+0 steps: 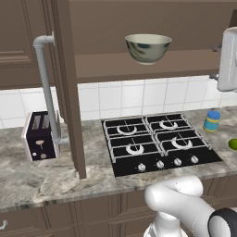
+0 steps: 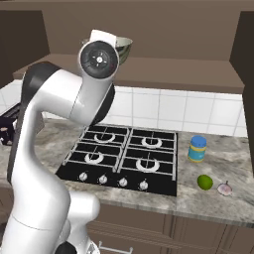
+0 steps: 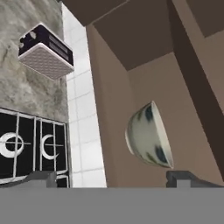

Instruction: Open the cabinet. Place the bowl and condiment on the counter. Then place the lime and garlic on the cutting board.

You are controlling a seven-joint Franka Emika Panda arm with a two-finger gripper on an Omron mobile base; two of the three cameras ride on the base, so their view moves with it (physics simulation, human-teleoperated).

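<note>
Cabinet [image 1: 152, 28]: both dark doors stand swung wide; the left door's edge juts over the table [image 1: 41, 178], its long grey bar handle [image 1: 46, 88] facing the room.
Bowl [image 1: 148, 47]: sits upright on the cabinet's shelf, near the front lip, with bare shelf to either side.
Pincer [image 3: 112, 177]: jaws stand wide and empty, the two dark tips framing the bowl from short of the shelf edge, not touching it.
Condiment [image 2: 197, 148]: the blue-lidded jar stands on the table just right of the stove [image 2: 121, 158], close to the tiled wall.
Lime [image 2: 205, 182]: lies nearer the table's front edge, just beside a small pale garlic [image 2: 225, 189].
Toaster [image 1: 40, 135]: stands left of the open door, near the wall.
Open room: a bare strip of stone runs along the front edge ahead of the stove knobs.
</note>
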